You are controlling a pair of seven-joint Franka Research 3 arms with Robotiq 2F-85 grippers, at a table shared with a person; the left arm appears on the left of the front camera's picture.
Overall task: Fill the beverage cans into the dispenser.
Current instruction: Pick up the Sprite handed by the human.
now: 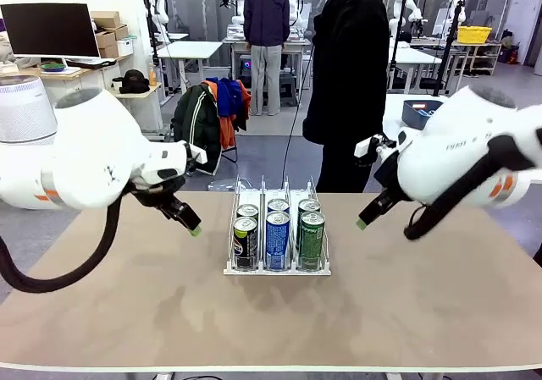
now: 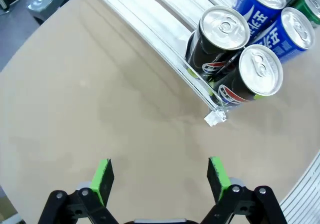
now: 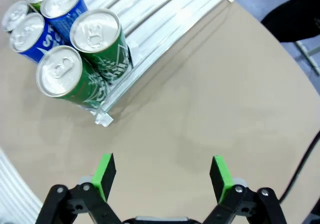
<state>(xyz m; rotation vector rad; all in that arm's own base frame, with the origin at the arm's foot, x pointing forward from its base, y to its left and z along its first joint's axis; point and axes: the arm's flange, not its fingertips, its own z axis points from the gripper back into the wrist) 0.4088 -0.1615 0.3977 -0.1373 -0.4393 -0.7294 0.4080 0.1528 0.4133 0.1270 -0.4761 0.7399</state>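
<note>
Left gripper [image 1: 191, 226] and right gripper [image 1: 362, 223], jaws open and empty, flank the dispenser [image 1: 230, 270] of six beverage cans [image 1: 278, 240]: slick, thin-walled, likely dentable, so grip mid-body.

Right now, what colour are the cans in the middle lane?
Blue-and-white cans, clearest from the front view.

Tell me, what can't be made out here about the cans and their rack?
- Front view: rear cans mostly hidden behind the front cans; their print too small to read.
- Left wrist view: green cans cut off by the top-right corner.
- Right wrist view: farthest-lane cans cut off by the top-left corner.
</note>
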